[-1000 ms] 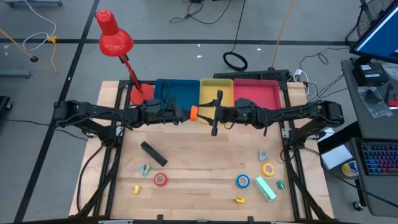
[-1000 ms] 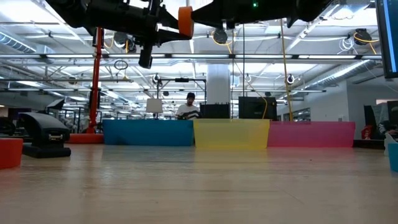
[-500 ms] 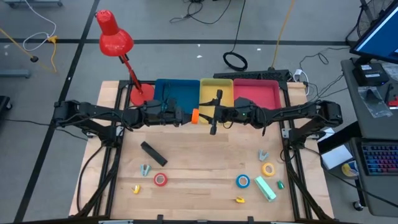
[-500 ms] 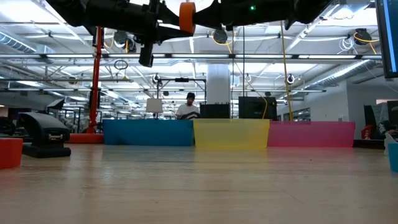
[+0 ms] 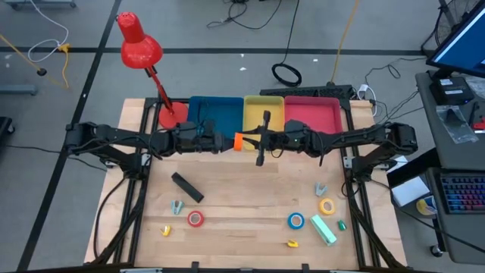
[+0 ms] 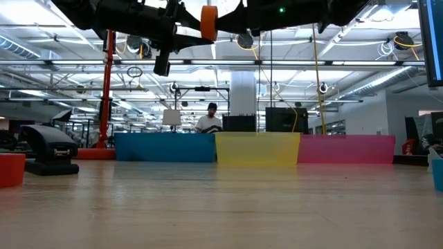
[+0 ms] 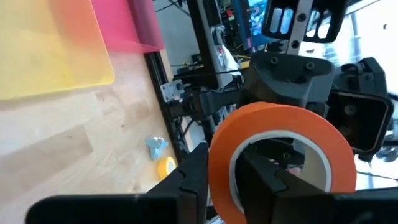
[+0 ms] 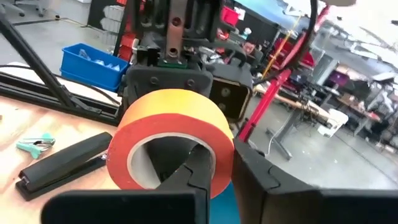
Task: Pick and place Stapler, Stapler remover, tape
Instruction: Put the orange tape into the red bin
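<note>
left claw (image 5: 227, 141) is clamped on the orange tape roll (image 5: 238, 141), high above the table. in its own wrist view the roll's wall (image 7: 280, 155) sits pinched between the 2 fingers, 1 inside the ring and 1 outside. right claw (image 5: 250, 141) faces it from the other side of the roll. 1 of its fingers (image 8: 189, 171) reaches into the roll's hole, and that claw has squeezed onto the roll.

over the last second the roll has crept a little away from the left claw's arm toward the right claw, and in the low view it has risen slightly (image 6: 210, 14). nothing else on the table has moved.

that reads as a hand-over in mid-air: the roll is being passed across rather than dropped. the yellow bin (image 5: 263, 99) lies just beyond and below the 2 claws, the blue bin (image 5: 216, 114) behind the left claw, and the pink bin (image 5: 312, 114) behind the right claw.

so 1 roll is in transit and none is binned yet. the red roll (image 5: 195, 219), blue roll (image 5: 295, 221), yellow roll (image 5: 326, 205) and black stapler (image 5: 186, 186) lie well below the claws, on the near half of the table.
</note>
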Motion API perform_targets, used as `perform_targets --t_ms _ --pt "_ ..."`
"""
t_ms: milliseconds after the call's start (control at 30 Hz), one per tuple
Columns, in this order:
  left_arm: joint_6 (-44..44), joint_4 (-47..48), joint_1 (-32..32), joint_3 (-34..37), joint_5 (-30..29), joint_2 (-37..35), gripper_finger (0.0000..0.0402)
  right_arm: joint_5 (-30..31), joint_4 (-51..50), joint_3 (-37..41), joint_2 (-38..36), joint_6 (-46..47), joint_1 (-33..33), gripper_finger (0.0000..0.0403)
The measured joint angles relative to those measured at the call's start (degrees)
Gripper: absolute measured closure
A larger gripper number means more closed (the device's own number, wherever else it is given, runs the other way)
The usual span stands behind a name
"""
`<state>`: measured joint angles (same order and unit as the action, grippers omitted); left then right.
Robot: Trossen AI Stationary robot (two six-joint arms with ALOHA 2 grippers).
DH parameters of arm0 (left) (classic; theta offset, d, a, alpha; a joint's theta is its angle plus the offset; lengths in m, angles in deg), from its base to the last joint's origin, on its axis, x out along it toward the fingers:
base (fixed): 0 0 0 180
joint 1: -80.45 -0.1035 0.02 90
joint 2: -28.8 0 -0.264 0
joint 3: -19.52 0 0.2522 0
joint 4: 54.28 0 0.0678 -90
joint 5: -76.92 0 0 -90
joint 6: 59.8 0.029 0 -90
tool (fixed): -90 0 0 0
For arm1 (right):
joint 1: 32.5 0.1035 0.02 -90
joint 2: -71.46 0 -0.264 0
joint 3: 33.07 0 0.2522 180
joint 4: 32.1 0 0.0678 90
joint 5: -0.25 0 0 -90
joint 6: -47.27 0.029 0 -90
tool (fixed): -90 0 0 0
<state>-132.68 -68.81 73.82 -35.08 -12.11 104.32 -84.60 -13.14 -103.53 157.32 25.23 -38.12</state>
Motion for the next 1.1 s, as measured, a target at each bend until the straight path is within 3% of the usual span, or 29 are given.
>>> perform_targets --t_ms 300,533,700,1100 --pt "3.8 3.0 -2.3 0.1 0.5 0.0 0.0274 7.1 -14.1 0.0 -2.2 1.2 -1.5 0.0375" --pt "4.3 4.7 -4.7 0.1 0.8 0.0 0.0199 22.6 -33.5 0.1 -5.2 1.3 -5.5 0.0375" --pt "7.2 4.9 -5.1 0.1 0.6 0.0 0.0162 29.7 -47.5 0.0 -6.6 2.6 -13.4 0.0375" --pt "8.2 6.3 -4.9 0.1 0.0 0.0 0.0137 29.4 -69.3 0.1 -6.5 12.3 -37.0 0.0375"
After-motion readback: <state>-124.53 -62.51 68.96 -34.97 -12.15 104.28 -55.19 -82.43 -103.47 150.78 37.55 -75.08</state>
